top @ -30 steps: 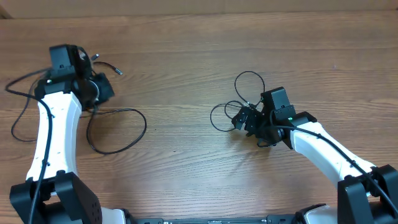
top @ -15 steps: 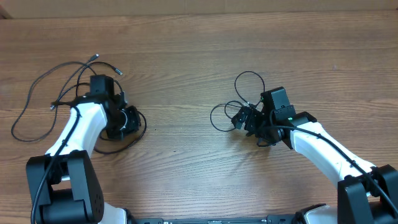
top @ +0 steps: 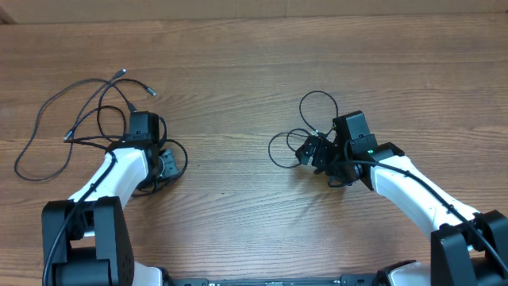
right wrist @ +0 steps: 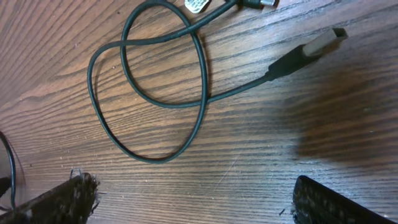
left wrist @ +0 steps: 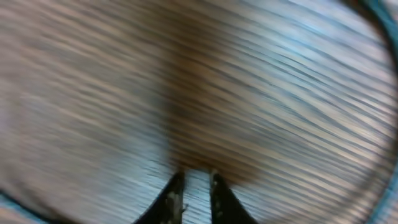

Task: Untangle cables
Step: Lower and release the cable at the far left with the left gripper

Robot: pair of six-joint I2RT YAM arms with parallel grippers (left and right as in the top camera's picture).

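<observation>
The left gripper (left wrist: 196, 196) has its fingertips a slit apart over blurred wood, gripping nothing. The loose cable (top: 79, 83) sprawls across the overhead view's upper left. The right gripper (right wrist: 193, 186) is spread wide and empty, and the looped cable (right wrist: 203, 68) lies on the table (top: 238, 71) just beyond its fingers, right of centre.

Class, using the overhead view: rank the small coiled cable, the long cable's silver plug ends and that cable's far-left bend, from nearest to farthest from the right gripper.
From the right gripper:
1. small coiled cable, just beside the fingertips, right half of the table.
2. silver plug ends, across the table, upper left.
3. far-left bend, near the table's left edge.
</observation>
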